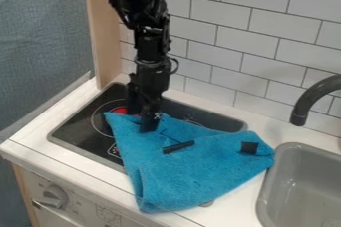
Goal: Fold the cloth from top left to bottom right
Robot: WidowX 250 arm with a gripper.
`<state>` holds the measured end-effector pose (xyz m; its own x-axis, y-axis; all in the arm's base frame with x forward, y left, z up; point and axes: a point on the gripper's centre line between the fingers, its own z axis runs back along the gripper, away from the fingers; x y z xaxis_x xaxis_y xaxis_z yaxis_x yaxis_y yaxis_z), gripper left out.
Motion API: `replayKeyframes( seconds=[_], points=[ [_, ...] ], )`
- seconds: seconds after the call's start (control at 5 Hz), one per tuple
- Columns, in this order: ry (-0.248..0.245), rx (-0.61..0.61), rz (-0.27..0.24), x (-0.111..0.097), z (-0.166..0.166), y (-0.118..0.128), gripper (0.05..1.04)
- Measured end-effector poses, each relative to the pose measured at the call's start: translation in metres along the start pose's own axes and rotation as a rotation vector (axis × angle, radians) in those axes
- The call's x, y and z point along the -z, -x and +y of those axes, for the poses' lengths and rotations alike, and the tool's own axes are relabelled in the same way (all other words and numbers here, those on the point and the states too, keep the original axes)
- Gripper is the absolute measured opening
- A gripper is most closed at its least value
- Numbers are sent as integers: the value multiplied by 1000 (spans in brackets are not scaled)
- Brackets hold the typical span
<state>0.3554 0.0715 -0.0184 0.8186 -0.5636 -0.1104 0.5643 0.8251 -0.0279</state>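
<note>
The black gripper [144,117] hangs down over the stove, at the upper left part of the blue cloth [180,169]. Its lower end meets the cloth's upper edge, just right of the pointed top left corner. The cloth lies spread and wrinkled from the stove across the white counter to the sink's left rim, with its lowest corner near the counter's front edge. Two small black pieces lie on top of it, one near the middle and one near the right corner.
The black stove [86,130] lies partly under the cloth. To the right are a grey sink [293,149] and a dark curved faucet [307,102]. White tiles [230,37] rise behind, and a wooden post [103,32] stands left of the arm.
</note>
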Motion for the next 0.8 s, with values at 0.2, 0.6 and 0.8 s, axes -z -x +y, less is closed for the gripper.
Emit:
replayKeyframes(
  seconds=[0.2, 0.6, 0.8],
  points=[
    [0, -6, -9, 2, 9, 0, 937],
    [-13, -10, 14, 6, 12, 2, 394],
    [-11, -11, 14, 6, 11, 2, 215]
  ],
)
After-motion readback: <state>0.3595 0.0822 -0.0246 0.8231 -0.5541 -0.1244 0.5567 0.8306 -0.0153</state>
